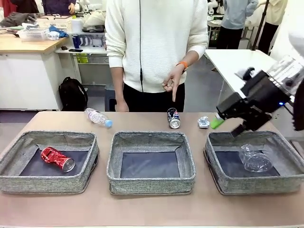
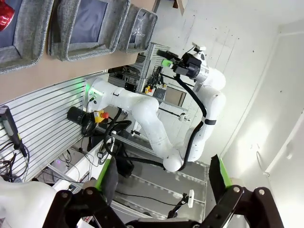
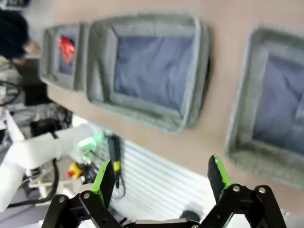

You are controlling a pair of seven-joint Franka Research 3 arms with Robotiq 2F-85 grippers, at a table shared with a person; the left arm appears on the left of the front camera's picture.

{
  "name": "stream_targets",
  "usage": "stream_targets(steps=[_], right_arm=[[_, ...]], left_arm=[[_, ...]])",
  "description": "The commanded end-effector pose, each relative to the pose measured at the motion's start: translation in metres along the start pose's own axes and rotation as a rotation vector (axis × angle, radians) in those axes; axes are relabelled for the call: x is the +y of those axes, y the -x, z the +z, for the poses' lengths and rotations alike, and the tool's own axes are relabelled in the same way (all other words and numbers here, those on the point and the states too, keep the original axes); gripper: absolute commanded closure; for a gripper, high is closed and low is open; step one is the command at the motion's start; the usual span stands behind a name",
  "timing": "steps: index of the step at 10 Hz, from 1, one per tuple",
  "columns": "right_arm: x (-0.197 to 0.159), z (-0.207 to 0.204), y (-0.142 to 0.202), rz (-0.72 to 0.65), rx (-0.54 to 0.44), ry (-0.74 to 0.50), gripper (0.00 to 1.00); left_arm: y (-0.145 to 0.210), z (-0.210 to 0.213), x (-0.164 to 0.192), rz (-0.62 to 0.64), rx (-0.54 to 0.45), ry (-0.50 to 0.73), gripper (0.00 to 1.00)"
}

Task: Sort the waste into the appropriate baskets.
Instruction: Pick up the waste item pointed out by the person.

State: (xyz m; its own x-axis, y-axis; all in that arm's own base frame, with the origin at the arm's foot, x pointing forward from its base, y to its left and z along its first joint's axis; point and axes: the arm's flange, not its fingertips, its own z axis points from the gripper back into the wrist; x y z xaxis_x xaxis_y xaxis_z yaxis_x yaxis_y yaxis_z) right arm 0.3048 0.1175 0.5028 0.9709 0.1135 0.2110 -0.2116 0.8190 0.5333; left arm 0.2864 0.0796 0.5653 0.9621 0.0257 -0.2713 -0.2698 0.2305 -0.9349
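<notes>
Found the jaws of the left gripper (image 2: 162, 166) released, green pads spread wide, nothing between them. Found the jaws of the right gripper (image 1: 226, 127) likewise released and grasping nothing. Located it in the air over the far left corner of the right basket (image 1: 223, 183), a shallow rectangular bin of grey woven fabric.

Recorded a clear plastic cup (image 1: 255, 158) lying on its side on that bin's dark bottom. Noted a crumpled silver foil ball (image 1: 204, 122) on the brown table (image 1: 152, 209) just beyond the same bin, near the right gripper's green pad.

Located a dark blue-silver can (image 1: 174, 118) lying on the table behind the middle basket (image 1: 151, 183), of the same grey fabric. Observed a person's hand (image 1: 171, 81) above that can, one finger pointing down.

Observed a clear bottle with blue cap (image 1: 98, 117) lying on its side on the table, beyond the gap between the middle basket and the left basket (image 1: 47, 183). Confirmed a crushed red can (image 1: 57, 158) resting on the left basket's dark bottom.
</notes>
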Motion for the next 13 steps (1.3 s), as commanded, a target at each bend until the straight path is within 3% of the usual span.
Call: stream_targets(steps=[1,5,7,9,13], right_arm=[[-0.008,-0.001,0.006,-0.051,0.075,0.004,0.0],[-0.005,-0.005,0.004,-0.019,0.041,-0.002,0.0],[0.005,-0.03,-0.042,0.01,-0.077,0.128,0.0],[0.017,-0.068,-0.111,0.023,-0.104,0.399,0.0],[0.037,-0.161,-0.2,-0.049,-0.105,0.471,0.0]], left_arm=[[0.003,0.001,-0.002,-0.009,0.006,0.009,0.0],[0.003,0.001,-0.002,-0.009,0.006,0.009,0.0],[0.003,0.001,-0.002,-0.009,0.006,0.009,0.0],[0.003,0.001,-0.002,-0.009,0.006,0.009,0.0],[0.003,0.001,-0.002,-0.009,0.006,0.009,0.0]])
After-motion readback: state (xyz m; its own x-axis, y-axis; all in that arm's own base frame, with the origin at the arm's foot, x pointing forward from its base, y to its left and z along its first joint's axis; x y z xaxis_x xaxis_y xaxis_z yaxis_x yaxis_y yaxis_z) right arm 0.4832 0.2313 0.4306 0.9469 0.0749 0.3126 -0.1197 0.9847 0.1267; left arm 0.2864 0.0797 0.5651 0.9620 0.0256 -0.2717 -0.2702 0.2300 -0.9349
